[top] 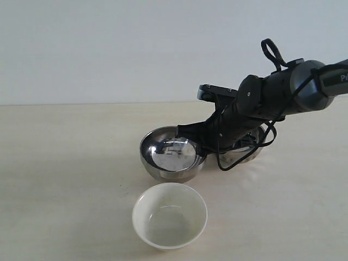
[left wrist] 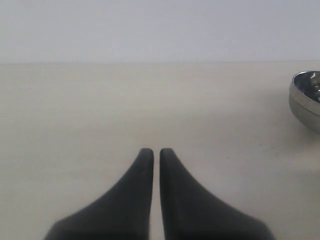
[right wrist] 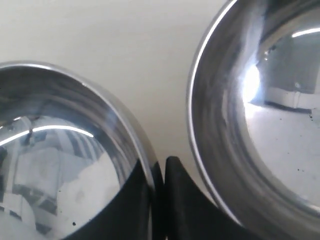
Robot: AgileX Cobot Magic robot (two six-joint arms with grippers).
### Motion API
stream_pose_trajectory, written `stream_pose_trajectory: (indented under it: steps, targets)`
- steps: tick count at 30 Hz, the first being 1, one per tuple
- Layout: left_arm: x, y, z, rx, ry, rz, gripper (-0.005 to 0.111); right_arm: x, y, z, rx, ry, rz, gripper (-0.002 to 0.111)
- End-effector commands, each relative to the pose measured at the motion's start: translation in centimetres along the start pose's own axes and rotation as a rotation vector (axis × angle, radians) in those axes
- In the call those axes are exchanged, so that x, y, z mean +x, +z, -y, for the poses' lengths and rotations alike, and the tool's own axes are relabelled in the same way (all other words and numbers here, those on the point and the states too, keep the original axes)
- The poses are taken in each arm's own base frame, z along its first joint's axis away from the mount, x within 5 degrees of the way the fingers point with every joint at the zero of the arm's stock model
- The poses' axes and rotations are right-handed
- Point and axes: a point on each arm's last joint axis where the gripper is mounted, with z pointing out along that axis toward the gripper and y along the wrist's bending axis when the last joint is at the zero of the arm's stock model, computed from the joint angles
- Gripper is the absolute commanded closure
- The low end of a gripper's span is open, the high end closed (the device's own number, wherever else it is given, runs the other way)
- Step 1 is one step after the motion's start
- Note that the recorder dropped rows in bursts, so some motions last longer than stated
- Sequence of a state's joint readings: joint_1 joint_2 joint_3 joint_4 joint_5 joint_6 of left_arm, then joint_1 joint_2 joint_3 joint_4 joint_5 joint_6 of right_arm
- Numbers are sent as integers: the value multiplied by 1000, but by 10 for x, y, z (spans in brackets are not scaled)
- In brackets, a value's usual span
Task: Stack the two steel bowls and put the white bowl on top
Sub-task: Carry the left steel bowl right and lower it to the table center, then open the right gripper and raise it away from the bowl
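One steel bowl (top: 173, 155) stands mid-table, its mirror inside reflecting the room. My right gripper (top: 199, 142) reaches in from the right to that bowl's right rim. In the right wrist view the right gripper (right wrist: 159, 167) is shut on the rim of this steel bowl (right wrist: 60, 165), one finger inside and one outside. The second steel bowl (top: 249, 151) (right wrist: 260, 115) sits close beside it, mostly hidden under the arm in the exterior view. The white bowl (top: 169, 215) stands apart in front. My left gripper (left wrist: 156, 151) is shut on nothing above bare table.
The pale tabletop (top: 65, 179) stretches wide to the left of the bowls. A steel bowl's edge (left wrist: 306, 100) shows at the border of the left wrist view. The right arm's black cable (top: 239, 157) loops down beside the hidden bowl.
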State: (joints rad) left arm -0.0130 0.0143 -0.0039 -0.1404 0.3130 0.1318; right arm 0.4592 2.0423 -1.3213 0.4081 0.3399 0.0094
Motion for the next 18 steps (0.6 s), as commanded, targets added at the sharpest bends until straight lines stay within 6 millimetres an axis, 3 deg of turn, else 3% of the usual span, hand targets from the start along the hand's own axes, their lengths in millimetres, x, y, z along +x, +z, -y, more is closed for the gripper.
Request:
stream_pose_trajectory:
  steps: [1, 6, 13, 18]
  targets:
    - [1, 0, 0, -1, -18, 6, 103, -2, -2, 0, 1, -7, 18, 99]
    - [1, 0, 0, -1, -18, 6, 103, -2, -2, 0, 1, -7, 18, 74]
    - [1, 0, 0, -1, -18, 6, 103, -2, -3, -1, 0, -7, 22, 73]
    - [1, 0, 0, -1, -18, 6, 103, -10, -22, -7, -19, -14, 58, 73]
